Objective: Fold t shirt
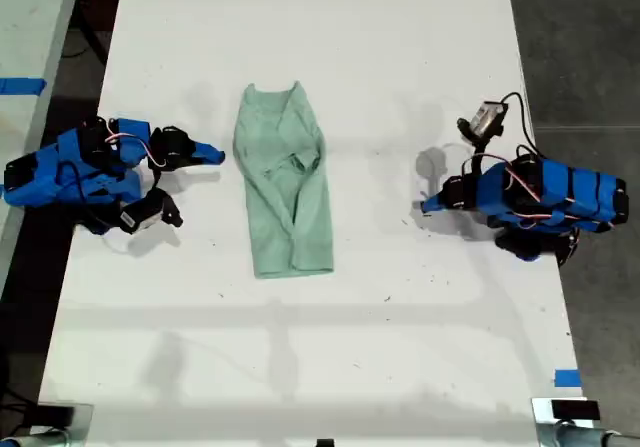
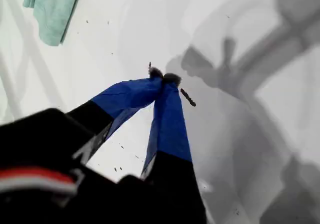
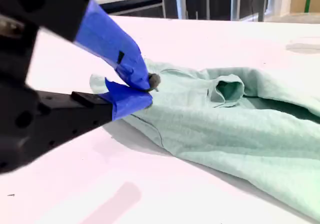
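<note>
Both pincers are held closed just above the bench (image 1: 400, 347).
At the shirt's (image 1: 285, 182) nine o'clock my second pincer (image 1: 216, 153) is sitting, my first pincer (image 1: 428, 205) at three o'clock, both empty.

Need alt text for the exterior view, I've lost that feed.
A pale mint t shirt, folded into a narrow strip, lies mid-table. My second pincer sits shut just off its edge on the view's left; my first pincer, also shut, hovers apart on the right.

Mint-green t shirt (image 1: 284, 180) folded lengthwise, wrinkled, flat mid-table, sides tucked in.
</note>
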